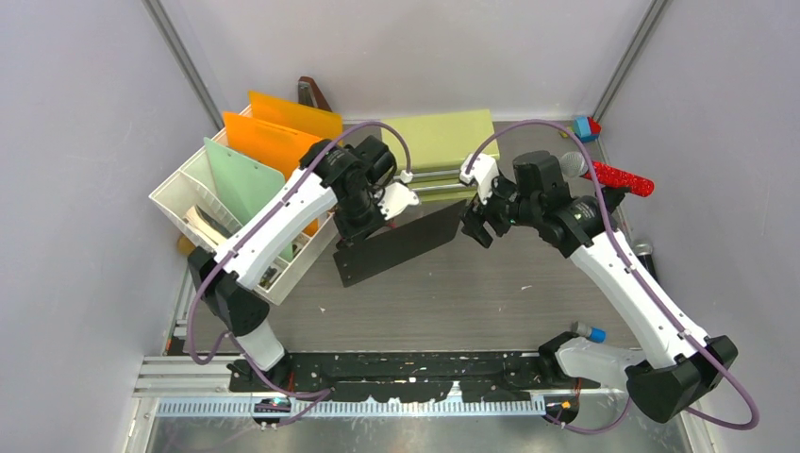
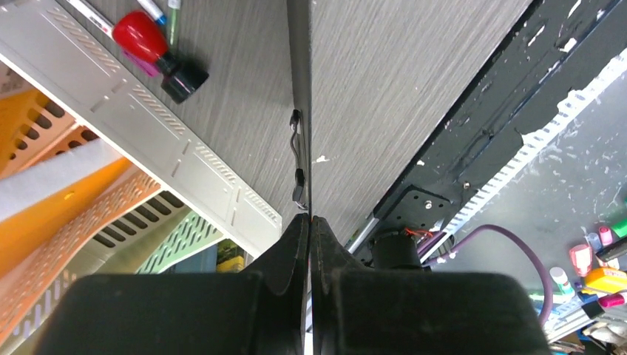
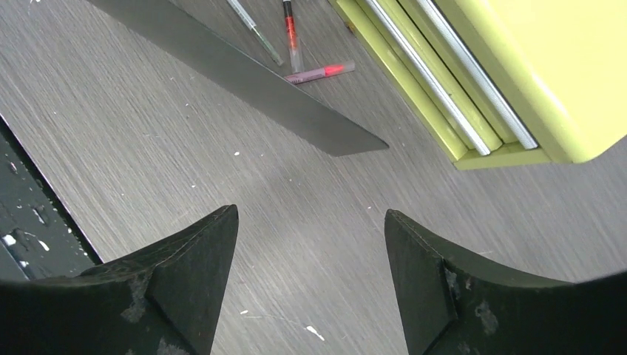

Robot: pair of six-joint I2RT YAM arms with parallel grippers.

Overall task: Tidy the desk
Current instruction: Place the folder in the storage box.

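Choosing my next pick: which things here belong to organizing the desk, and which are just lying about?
Job: thin black flat board, pinched in the left fingers; open right fingers; white slotted organizer with orange and green dividers; loose pens on the grey wood-grain desk.
Lying about, likely: yellow-green drawer cabinet; red glittery stick; small blue-and-red item.

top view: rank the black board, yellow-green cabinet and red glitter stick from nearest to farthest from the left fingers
1. black board: clamped in the fingers of the left gripper, centre.
2. yellow-green cabinet: just behind, at the back.
3. red glitter stick: far off at the right.
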